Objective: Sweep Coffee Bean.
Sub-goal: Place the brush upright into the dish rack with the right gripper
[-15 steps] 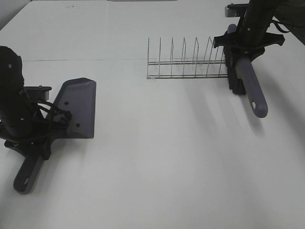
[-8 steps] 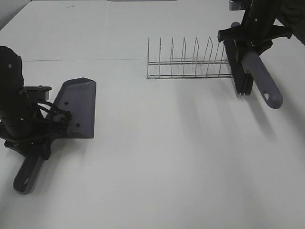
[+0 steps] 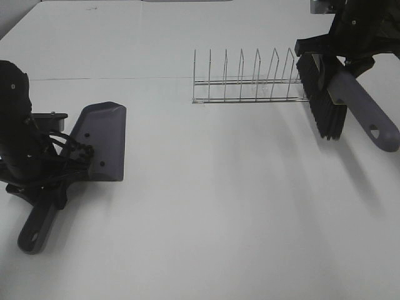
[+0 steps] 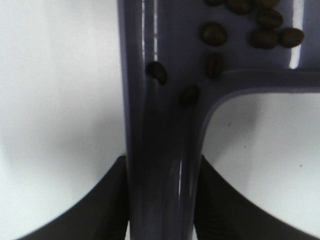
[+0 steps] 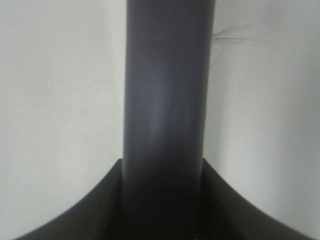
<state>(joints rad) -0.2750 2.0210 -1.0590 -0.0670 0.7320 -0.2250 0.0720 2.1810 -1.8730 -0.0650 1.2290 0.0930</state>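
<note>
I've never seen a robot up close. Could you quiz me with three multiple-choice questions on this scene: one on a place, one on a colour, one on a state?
1. Where are the coffee beans? A in the dustpan; B among the bristles; C in a cup.
2. What colour is the handle of the brush? A red; B grey; C yellow.
3. How is the right gripper? A open, empty; B shut on the brush; C out of sight.
Answers: A, the left wrist view shows them on the pan; B, the handle looks grey; B, its fingers clamp the handle.
</note>
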